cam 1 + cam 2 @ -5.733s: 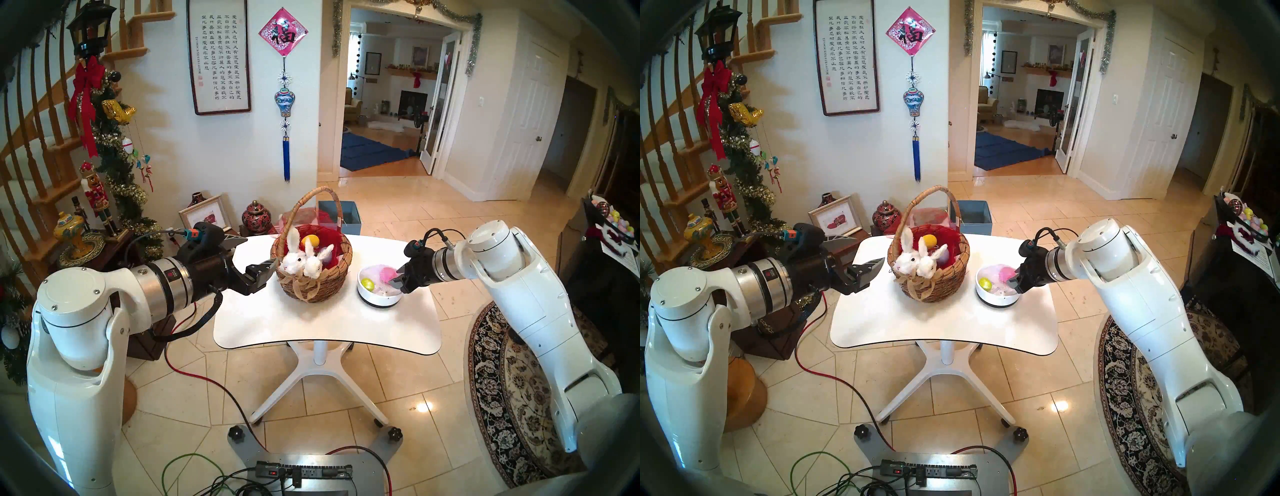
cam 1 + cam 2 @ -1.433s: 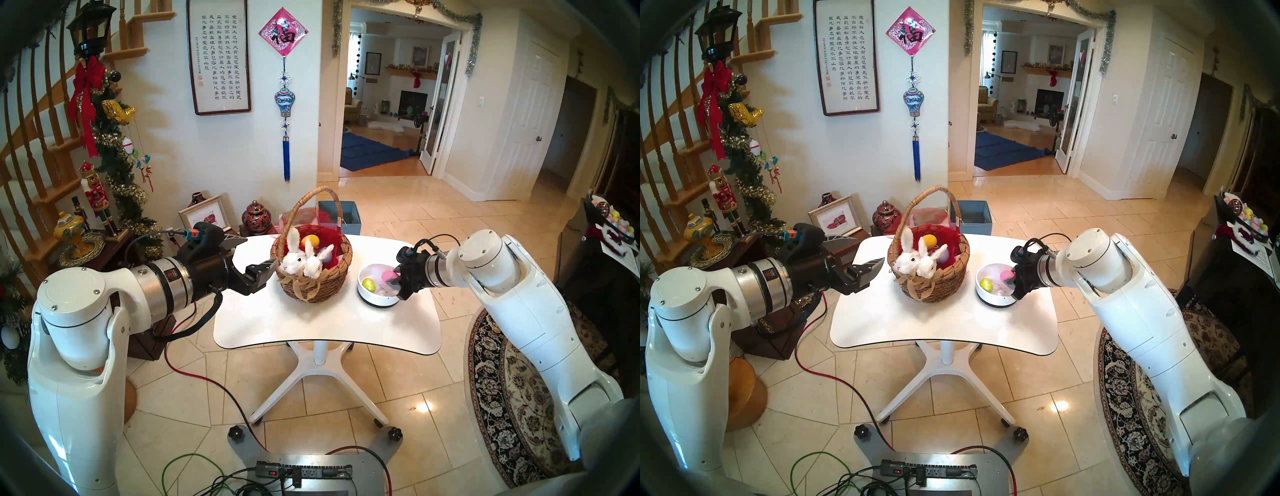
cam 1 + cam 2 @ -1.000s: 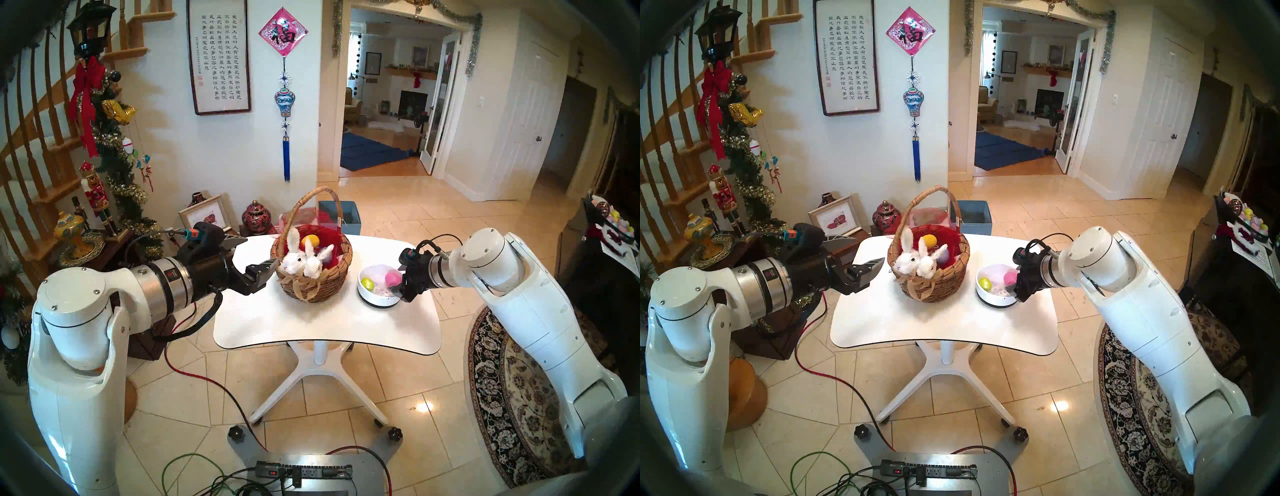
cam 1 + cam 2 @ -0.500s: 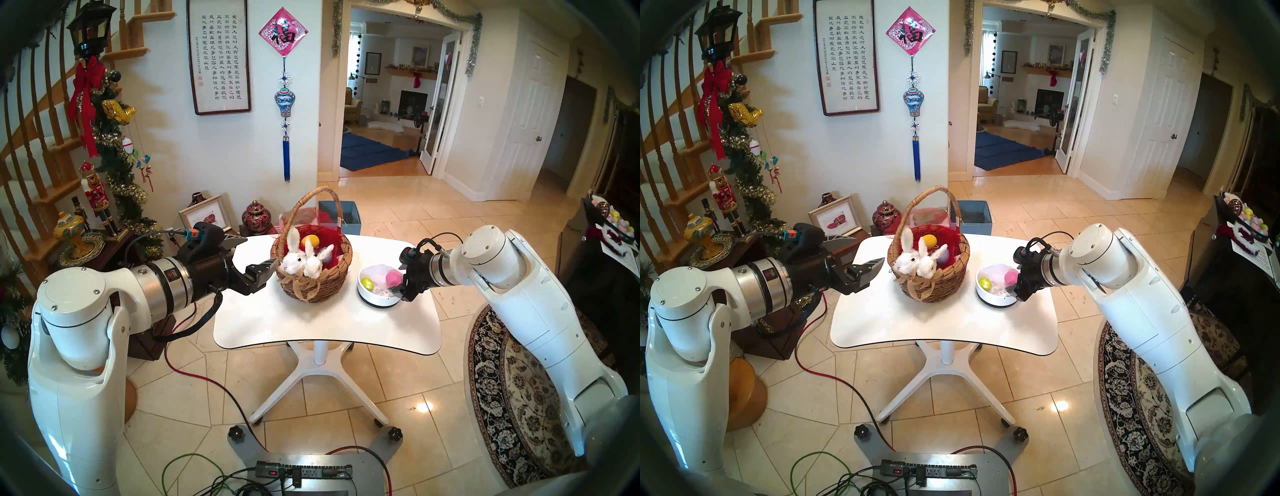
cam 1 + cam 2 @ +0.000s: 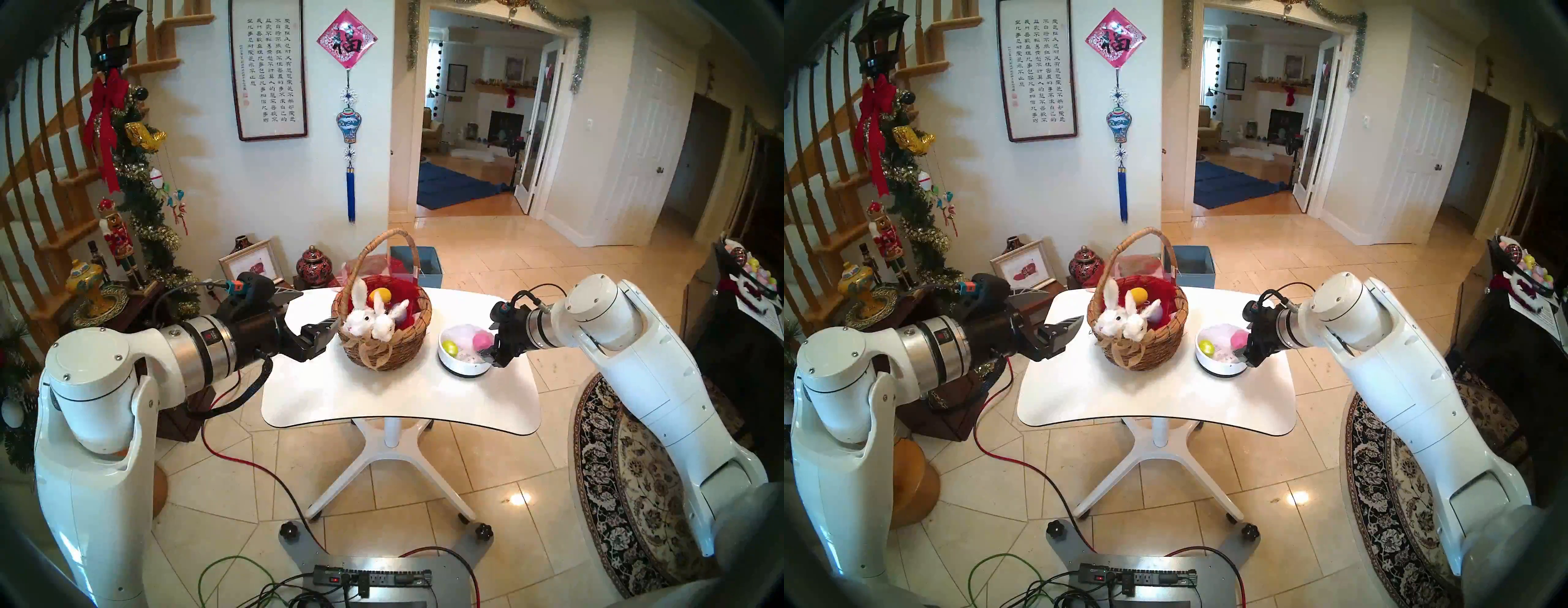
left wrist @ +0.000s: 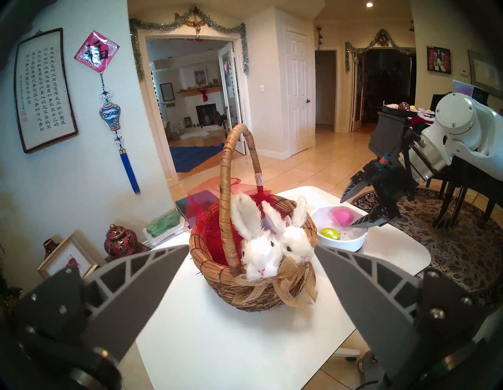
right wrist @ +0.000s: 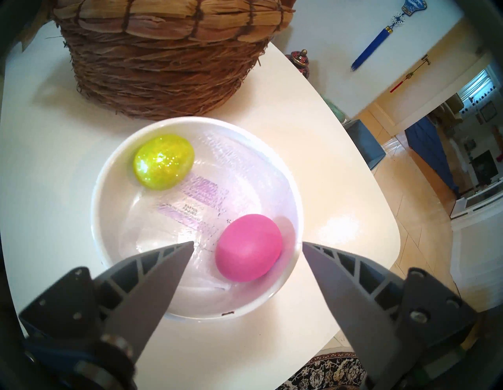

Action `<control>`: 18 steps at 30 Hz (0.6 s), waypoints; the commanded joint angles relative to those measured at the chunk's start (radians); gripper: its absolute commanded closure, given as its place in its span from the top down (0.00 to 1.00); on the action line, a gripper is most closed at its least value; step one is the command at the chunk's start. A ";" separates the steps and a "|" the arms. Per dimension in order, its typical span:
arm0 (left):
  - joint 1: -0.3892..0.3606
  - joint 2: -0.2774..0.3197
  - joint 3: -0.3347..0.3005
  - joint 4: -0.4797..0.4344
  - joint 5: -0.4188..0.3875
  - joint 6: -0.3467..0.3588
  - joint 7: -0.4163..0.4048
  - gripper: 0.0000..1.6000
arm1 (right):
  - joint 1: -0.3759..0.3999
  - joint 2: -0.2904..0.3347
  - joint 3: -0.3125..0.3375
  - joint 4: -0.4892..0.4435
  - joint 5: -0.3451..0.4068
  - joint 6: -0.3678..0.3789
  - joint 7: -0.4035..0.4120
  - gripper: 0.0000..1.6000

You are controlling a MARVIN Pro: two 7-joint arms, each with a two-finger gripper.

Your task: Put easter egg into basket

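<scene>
R gripper (image 7: 246, 245), jaws spread, hovers over smooth pink plastic egg (image 7: 248, 247) in white bowl (image 7: 109, 174); next: close, carry to woven wicker basket (image 5: 382, 335).

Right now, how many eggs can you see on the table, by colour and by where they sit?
Pink egg in the bowl: 1
Green glitter egg in the bowl: 1
Yellow egg in the basket: 1
Purple egg in the basket, half hidden behind the bunnies: 1
Total: 4 eggs, none gripped.
</scene>
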 commanded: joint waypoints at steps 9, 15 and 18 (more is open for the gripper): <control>-0.008 -0.001 0.001 -0.005 0.002 0.002 -0.002 1.00 | 0.010 -0.019 0.012 0.023 0.005 -0.010 -0.002 0.69; -0.009 -0.002 0.000 -0.005 0.004 0.002 -0.003 1.00 | 0.005 -0.019 0.015 0.020 0.005 -0.012 -0.004 0.48; -0.009 -0.003 0.000 -0.005 0.005 0.002 -0.004 1.00 | 0.000 -0.018 0.019 0.014 0.006 -0.013 -0.007 0.42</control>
